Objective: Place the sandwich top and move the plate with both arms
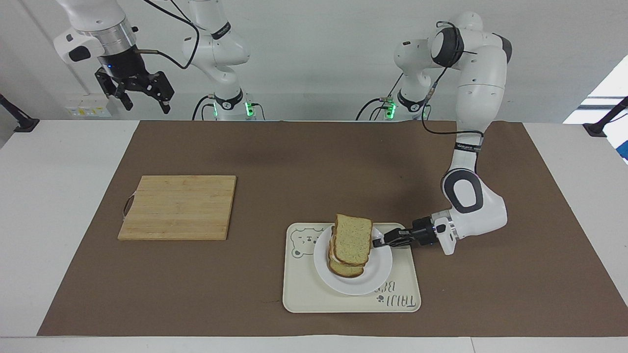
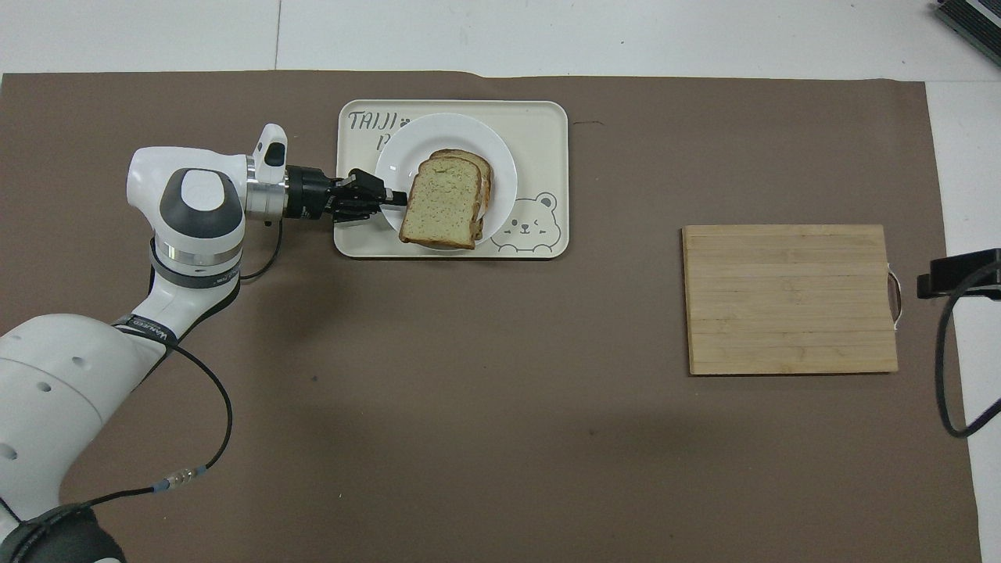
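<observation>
Sandwich top (image 1: pixel 352 239) on plate (image 1: pixel 377 273) (on tray (image 1: pixel 314 299)); cutting board (image 1: pixel 177 207) toward right arm's end.

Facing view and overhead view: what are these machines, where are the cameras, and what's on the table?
These are two white robot arms, each ending in a black two-finger gripper. One camera faces them across the table; the other looks down from above their end. On a brown mat lie a wooden cutting board and a cream tray with a white plate carrying stacked bread. The left gripper is at the edge of the tilted top slice, over the plate; whether it grips is unclear. The right gripper waits open, raised at the cutting board's end.
</observation>
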